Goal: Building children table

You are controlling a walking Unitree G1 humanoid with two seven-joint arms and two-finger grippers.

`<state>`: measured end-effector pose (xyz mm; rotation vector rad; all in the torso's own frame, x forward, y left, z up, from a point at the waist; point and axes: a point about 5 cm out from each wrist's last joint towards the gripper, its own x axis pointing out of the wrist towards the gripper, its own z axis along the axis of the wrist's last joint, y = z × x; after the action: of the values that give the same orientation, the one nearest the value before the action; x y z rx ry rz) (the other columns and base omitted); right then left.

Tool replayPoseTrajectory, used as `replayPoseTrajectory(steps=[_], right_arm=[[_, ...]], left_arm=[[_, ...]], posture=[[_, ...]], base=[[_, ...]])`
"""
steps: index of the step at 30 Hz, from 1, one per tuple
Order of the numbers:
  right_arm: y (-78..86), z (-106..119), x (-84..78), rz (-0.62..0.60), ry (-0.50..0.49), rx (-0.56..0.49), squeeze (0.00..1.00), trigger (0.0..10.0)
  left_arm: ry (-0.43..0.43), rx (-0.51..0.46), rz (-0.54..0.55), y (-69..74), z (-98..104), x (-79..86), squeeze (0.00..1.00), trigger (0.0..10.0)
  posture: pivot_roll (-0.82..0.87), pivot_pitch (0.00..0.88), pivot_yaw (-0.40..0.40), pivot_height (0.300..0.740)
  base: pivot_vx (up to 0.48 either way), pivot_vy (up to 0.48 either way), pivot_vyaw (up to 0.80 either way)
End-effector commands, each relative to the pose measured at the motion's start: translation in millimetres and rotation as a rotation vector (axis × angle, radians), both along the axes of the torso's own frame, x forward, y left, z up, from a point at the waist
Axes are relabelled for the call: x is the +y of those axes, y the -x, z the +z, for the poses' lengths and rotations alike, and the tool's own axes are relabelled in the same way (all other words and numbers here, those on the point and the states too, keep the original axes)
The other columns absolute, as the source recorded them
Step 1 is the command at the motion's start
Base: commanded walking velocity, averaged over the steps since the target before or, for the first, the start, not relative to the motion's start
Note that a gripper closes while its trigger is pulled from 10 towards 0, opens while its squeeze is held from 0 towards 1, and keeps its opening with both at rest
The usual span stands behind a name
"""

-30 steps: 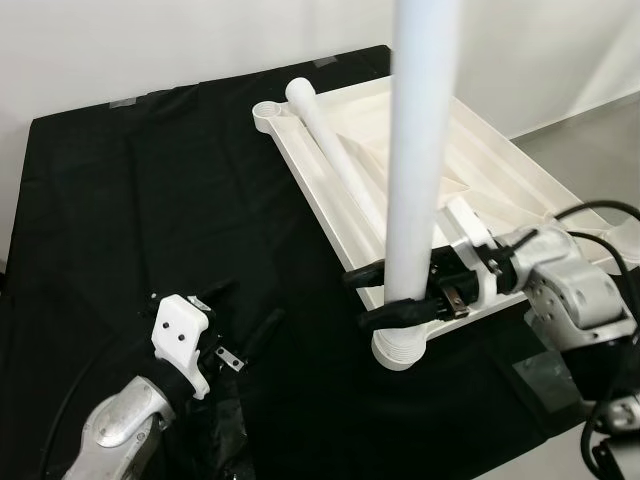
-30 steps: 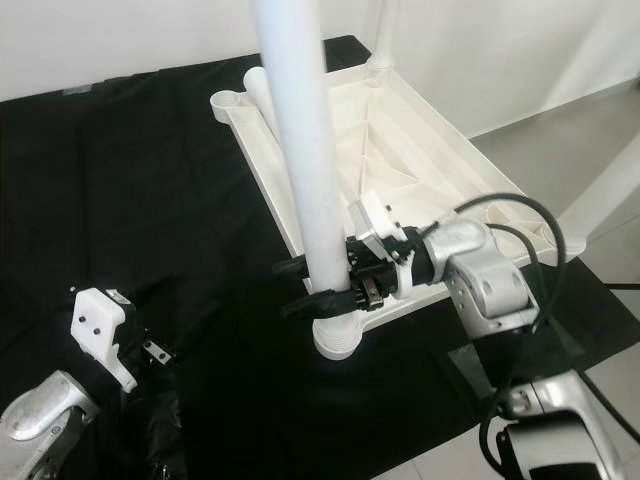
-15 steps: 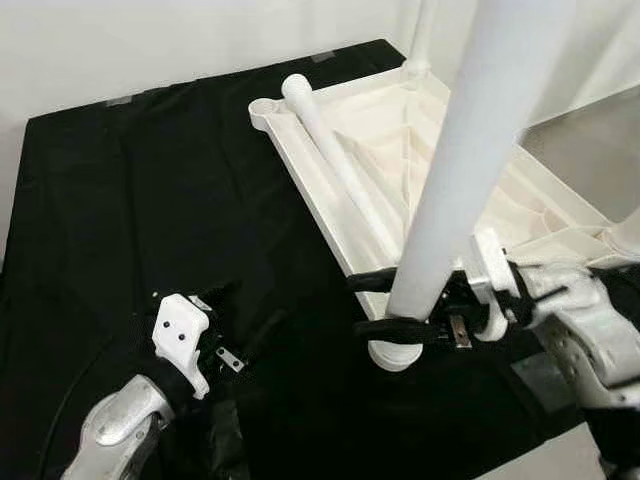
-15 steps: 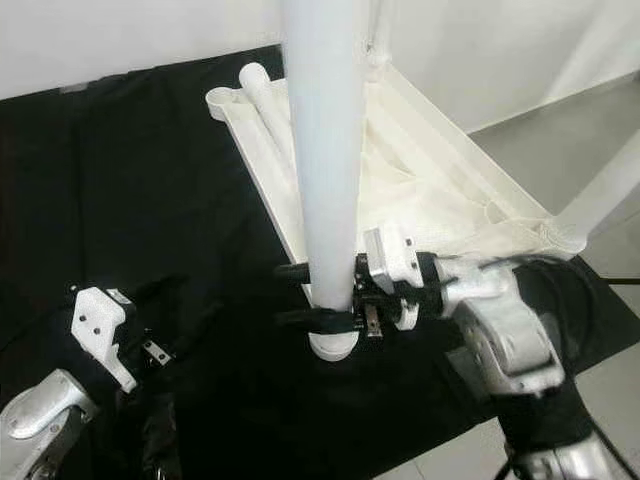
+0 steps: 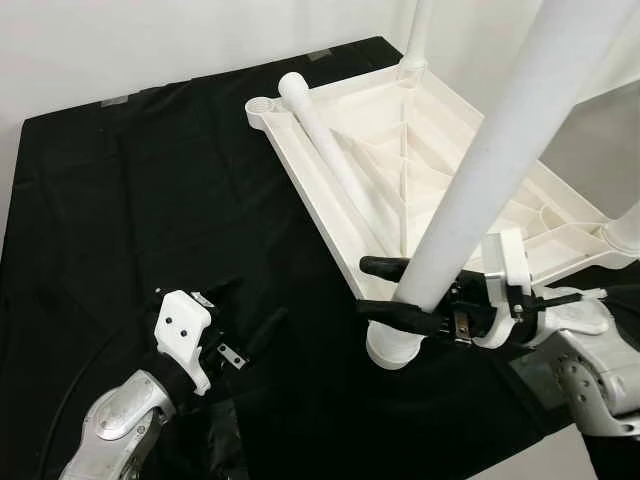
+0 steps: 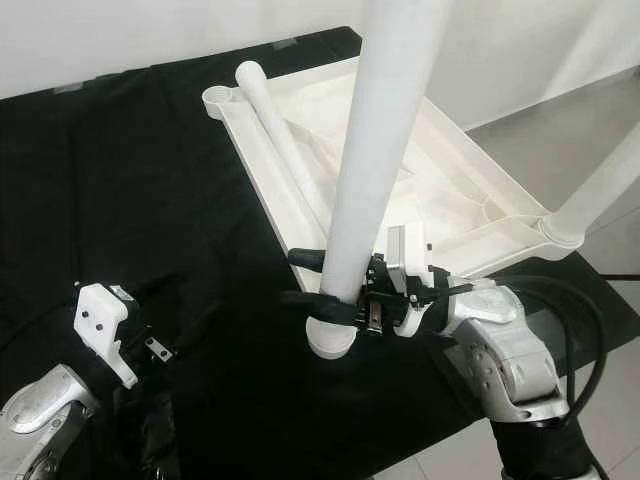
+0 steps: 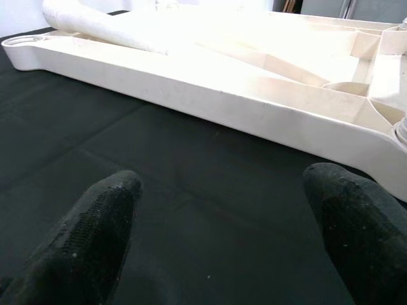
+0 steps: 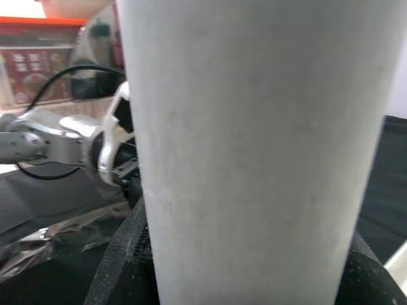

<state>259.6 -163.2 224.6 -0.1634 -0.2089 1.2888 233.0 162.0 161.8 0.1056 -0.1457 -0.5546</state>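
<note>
White tabletop (image 5: 470, 200) lies upside down on black cloth (image 5: 150, 200), ribs facing up. Right gripper (image 5: 395, 291) sits at the tabletop's near corner, its two black fingers (image 5: 385, 266) clamped around a white leg (image 5: 500, 150) low on the shaft. Leg is tilted, top leaning away to the robot's right, not upright. Its ribbed lower end (image 5: 394, 350) sits just below the fingers, at the corner socket; cannot tell if it is seated in the socket or just resting on it. In the right wrist view the leg (image 8: 254, 152) is right against the camera with black finger (image 8: 124, 254) hugging its side.

A second leg (image 5: 335, 165) lies loose inside the tabletop, along its left rim, beyond the right gripper, round end near the far-left corner socket (image 5: 262, 105). Another leg stands in the far corner (image 5: 417, 40), and one more at the right corner (image 5: 625, 225).

Left gripper (image 5: 235, 325) rests low over the cloth, well to the left of the right gripper and apart from the tabletop. Its fingers (image 7: 95, 229) are spread wide with nothing between them, pointing toward the tabletop's side rim (image 7: 210, 95).
</note>
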Motion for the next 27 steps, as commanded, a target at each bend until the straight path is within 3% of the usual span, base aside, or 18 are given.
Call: replayPoseTrajectory(steps=[1, 5, 8, 9, 10, 11, 12, 13, 14, 15, 16, 27], right_arm=[[-1.4, -31, -1.8, -0.066, 0.043, 0.142, 0.00, 10.0], [-5.4, -37, 2.8, -0.185, 0.057, 0.163, 0.00, 10.0], [-5.4, -37, 2.8, -0.185, 0.057, 0.163, 0.00, 10.0], [-8.2, -43, 4.0, -0.278, 0.063, 0.207, 0.00, 10.0], [-6.1, -56, 4.1, -0.583, 0.067, 0.231, 0.00, 10.0], [-6.1, -56, 4.1, -0.583, 0.067, 0.231, 0.00, 10.0], [-1.7, -64, 0.2, -0.812, 0.071, 0.238, 0.00, 10.0], [-1.7, -64, 0.2, -0.812, 0.071, 0.238, 0.00, 10.0], [8.1, -72, 0.2, -0.970, 0.081, 0.238, 0.00, 10.0], [8.1, -72, 0.2, -0.970, 0.081, 0.238, 0.00, 10.0], [14.3, -74, 0.0, -1.054, 0.090, 0.221, 0.00, 10.0], [5.9, -70, 6.9, -1.117, 0.081, 0.175, 0.00, 10.0]], left_arm=[[-0.026, 0.043, -0.005, 2.2, -7, 3.1, 0.00, 10.0], [-0.027, 0.038, -0.009, 1.9, -6, 1.9, 0.00, 10.0], [-0.027, 0.038, -0.009, 1.9, -6, 1.9, 0.00, 10.0], [-0.028, 0.036, -0.008, 2.0, -5, 2.2, 0.00, 10.0], [-0.025, 0.028, -0.001, 2.2, -2, 4.9, 0.00, 10.0], [-0.025, 0.028, -0.001, 2.2, -2, 4.9, 0.00, 10.0], [-0.024, 0.022, 0.004, 2.3, 1, 6.8, 0.00, 10.0], [-0.024, 0.022, 0.004, 2.3, 1, 6.8, 0.00, 10.0], [-0.010, 0.012, 0.011, 0.6, 5, 9.2, 0.00, 10.0], [-0.010, 0.012, 0.011, 0.6, 5, 9.2, 0.00, 10.0], [0.000, 0.004, 0.013, -1.1, 9, 10.5, 0.00, 10.0], [0.038, -0.053, -0.056, -11.4, 34, 9.9, 0.00, 10.0]], posture=[[-0.03, 0.275, 0.038, 0.740], [-0.03, 0.274, 0.030, 0.740], [-0.03, 0.274, 0.030, 0.740], [-0.03, 0.275, 0.024, 0.740], [-0.03, 0.280, 0.016, 0.740], [-0.03, 0.280, 0.016, 0.740], [-0.03, 0.280, 0.016, 0.740], [-0.03, 0.280, 0.016, 0.740], [-0.03, 0.277, 0.030, 0.740], [-0.03, 0.277, 0.030, 0.740], [-0.03, 0.275, 0.031, 0.740], [-0.04, 0.253, 0.042, 0.740]], base=[[0.000, 0.000, 0.00], [0.000, 0.000, 0.00], [0.000, 0.000, 0.00], [0.000, 0.000, 0.00], [0.000, 0.000, 0.00], [0.000, 0.000, 0.00], [0.000, 0.000, 0.00], [0.000, 0.000, 0.00], [0.000, 0.000, 0.00], [0.000, 0.000, 0.00], [0.000, 0.000, 0.00], [0.000, 0.000, 0.00]])
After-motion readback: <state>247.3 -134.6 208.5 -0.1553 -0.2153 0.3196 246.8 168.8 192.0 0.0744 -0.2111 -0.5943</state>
